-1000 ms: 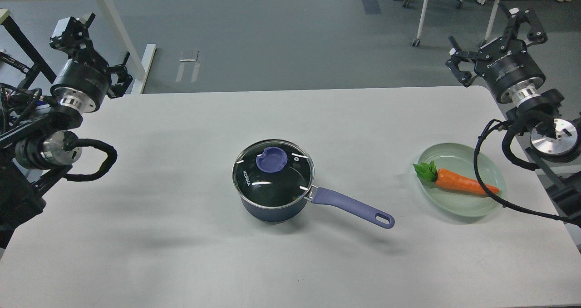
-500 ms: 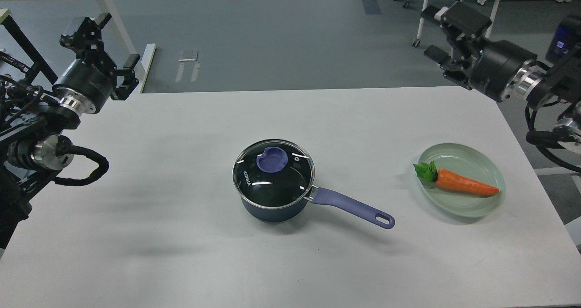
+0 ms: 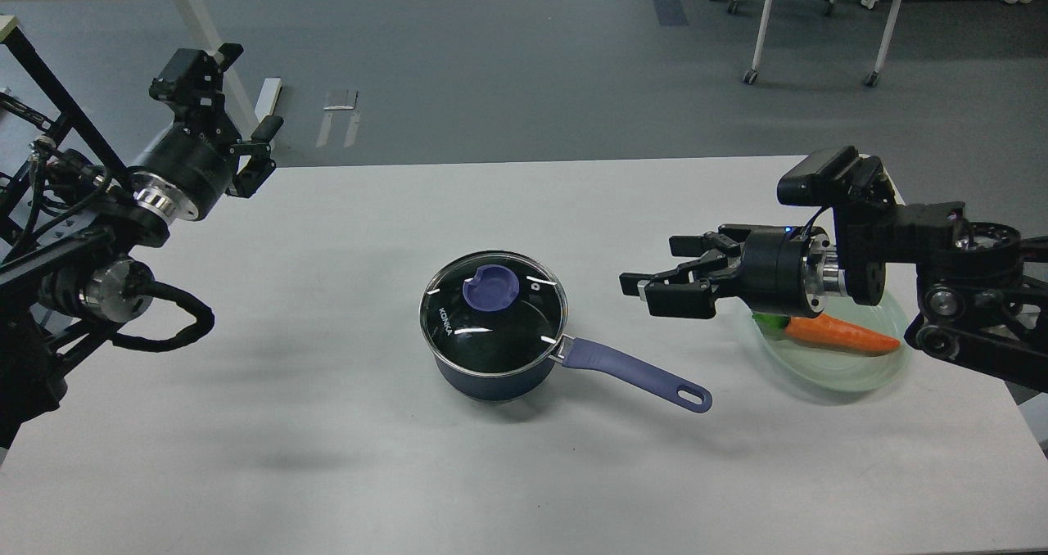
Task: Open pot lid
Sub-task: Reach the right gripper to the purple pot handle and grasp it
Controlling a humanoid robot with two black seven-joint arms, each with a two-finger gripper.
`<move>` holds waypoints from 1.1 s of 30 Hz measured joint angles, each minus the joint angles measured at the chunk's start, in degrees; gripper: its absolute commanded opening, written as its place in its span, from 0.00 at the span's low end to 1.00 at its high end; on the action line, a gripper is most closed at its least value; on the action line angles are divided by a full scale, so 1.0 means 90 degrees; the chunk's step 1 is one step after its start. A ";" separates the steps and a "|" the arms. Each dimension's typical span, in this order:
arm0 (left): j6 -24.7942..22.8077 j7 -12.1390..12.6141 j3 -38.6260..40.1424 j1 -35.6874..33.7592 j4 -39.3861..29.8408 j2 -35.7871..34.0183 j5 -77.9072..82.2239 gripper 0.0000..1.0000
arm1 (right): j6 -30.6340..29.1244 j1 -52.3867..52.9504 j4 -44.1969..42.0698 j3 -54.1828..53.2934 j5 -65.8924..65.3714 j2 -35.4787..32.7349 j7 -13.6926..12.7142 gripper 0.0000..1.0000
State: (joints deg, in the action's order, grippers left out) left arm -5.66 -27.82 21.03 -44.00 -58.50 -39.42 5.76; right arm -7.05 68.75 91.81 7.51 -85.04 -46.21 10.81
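Observation:
The navy-blue pot (image 3: 490,379) stands at the middle of the white table (image 3: 327,457), with its purple handle (image 3: 630,372) pointing to the right and toward me. The clear glass pot lid (image 3: 494,319) lies flat on the pot, and its purple knob (image 3: 490,286) sits toward the far side. My right gripper (image 3: 651,275) is open and empty. It points left and hovers to the right of the pot, apart from it, above the handle. My left gripper (image 3: 246,88) is open and empty, raised over the table's far left corner, well away from the pot.
A shallow pale green plate (image 3: 827,375) with a carrot (image 3: 843,334) lies at the right, partly behind my right arm. Chair legs on castors (image 3: 751,76) stand on the floor beyond the table. A white shelf leg (image 3: 205,39) stands at the far left.
My right arm has swung down and left from the far right corner, and its gripper now hangs low beside the pot. My left gripper has moved a little to the right. The pot and lid have not moved.

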 measured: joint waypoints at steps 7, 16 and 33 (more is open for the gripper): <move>-0.0073 -0.0004 0.0064 0.0171 0.0115 0.0072 -0.0688 1.00 | -0.0025 0.0101 0.0105 0.0552 -0.0339 0.0154 0.0248 0.94; -0.0084 0.0022 0.0087 0.0210 0.0124 0.0030 -0.0768 1.00 | -0.0028 0.0196 -0.0011 0.1128 -0.1442 0.0581 0.0821 0.73; -0.0044 -0.0009 0.0118 0.0186 0.0065 -0.0069 -0.0761 1.00 | -0.0057 0.0300 -0.0211 0.1261 -0.1624 0.0753 0.0465 0.45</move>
State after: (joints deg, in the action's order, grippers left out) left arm -6.05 -27.89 22.09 -42.33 -57.91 -40.04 -1.09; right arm -7.56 71.45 89.91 18.86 -99.66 -39.43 14.99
